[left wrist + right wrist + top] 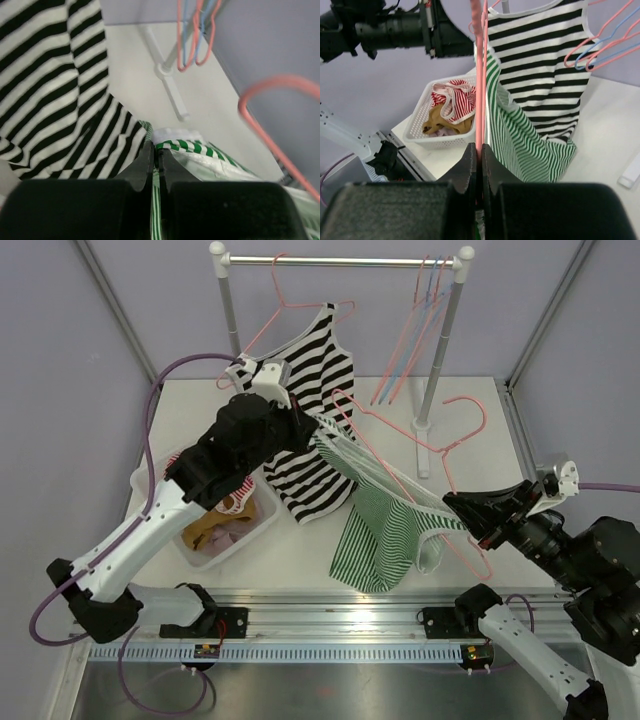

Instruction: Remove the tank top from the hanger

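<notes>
Left fingers [148, 159]: pinched tight on an edge of the green-striped tank top [385, 535]. The cloth sits between the two tips with no gap showing.

Right fingers [470, 157]: closed on the wire of the pink hanger [479, 100], holding it up off the worktop [480, 400] at centre-right.

Tank top: stretched taut between the two arms, running along the hanger. Its upper part is drawn toward the left fingers. The body droops below the hanger, over the near middle of the worktop. Whether the hem touches the surface I cannot tell.

Behind it, a black-and-white striped top [315, 370] hangs on another hanger from the rack [345, 260], just beside the left fingers. Spare pink and blue hangers [415, 330] hang at the rack's right end.

A white basket [417, 131] with crumpled clothes stands on the left of the worktop, under the left arm.
</notes>
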`<state>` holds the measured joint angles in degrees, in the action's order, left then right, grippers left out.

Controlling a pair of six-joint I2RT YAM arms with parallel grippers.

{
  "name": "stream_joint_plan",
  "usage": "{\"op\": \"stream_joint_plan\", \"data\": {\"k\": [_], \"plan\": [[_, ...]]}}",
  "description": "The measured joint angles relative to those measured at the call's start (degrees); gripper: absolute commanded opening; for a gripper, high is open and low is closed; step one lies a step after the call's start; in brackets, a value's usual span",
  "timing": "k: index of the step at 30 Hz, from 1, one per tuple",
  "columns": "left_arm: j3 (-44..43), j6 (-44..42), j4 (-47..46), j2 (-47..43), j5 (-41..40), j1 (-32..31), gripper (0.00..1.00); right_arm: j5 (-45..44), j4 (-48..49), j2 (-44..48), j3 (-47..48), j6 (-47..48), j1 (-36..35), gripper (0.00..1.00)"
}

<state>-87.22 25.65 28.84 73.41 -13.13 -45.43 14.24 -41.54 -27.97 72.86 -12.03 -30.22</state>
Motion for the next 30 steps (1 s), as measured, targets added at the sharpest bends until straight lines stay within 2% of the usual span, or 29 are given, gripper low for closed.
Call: {"op": "stream_joint_plan", "data": {"k": [3,7,14,17,19,24,26,27,28,29,30], "plan": [[7.8,1.4,-4.7,-6.1,7.5,0.5,0.0,-0.1,6.7,0.9,-4.5,-0.2,0.0,0.0],[11.9,1.8,-11.1,-10.2,14.8,-0.9,0.0,-0.2,16.9,-0.3,-8.3,-1.7,0.0,0.0],[16.7,-4.0,-18.5,-11.9,25.7,-12.1,0.0,0.0,44.9,-7.0,-14.3,-8.3,0.0,0.0],[19.5,-6.7,-19.8,-11.0,25.9,-16.4,0.0,-2.1,56.9,-9.7,-18.5,-11.0,0.0,0.0],[22.6,-7.4,-19.7,-10.6,23.1,-18.0,0.0,-4.6,56.9,-11.2,-18.1,-11.2,0.0,0.0],[28.7,-6.1,-17.3,-7.0,11.7,-18.1,0.01,-13.2,44.6,-15.1,-10.1,-10.8,0.0,0.0],[30.6,-5.1,-16.4,-5.7,9.3,-18.1,0.06,-16.0,40.4,-16.3,-8.3,-10.7,0.0,0.0],[31.5,-4.7,-15.9,-5.2,8.3,-18.1,0.19,-18.0,37.8,-17.0,-7.2,-10.7,0.0,0.0],[32.0,-4.2,-15.1,-4.7,7.4,-18.1,0.24,-19.7,35.6,-18.1,-6.0,-10.6,0.0,0.0],[32.5,-3.7,-14.3,-4.5,6.5,-18.3,0.4,-21.9,33.0,-19.1,-4.4,-10.5,0.0,0.0],[32.6,-3.4,-13.5,-4.3,5.7,-18.3,0.51,-22.9,31.9,-20.6,-3.6,-10.5,0.0,0.0]]}}
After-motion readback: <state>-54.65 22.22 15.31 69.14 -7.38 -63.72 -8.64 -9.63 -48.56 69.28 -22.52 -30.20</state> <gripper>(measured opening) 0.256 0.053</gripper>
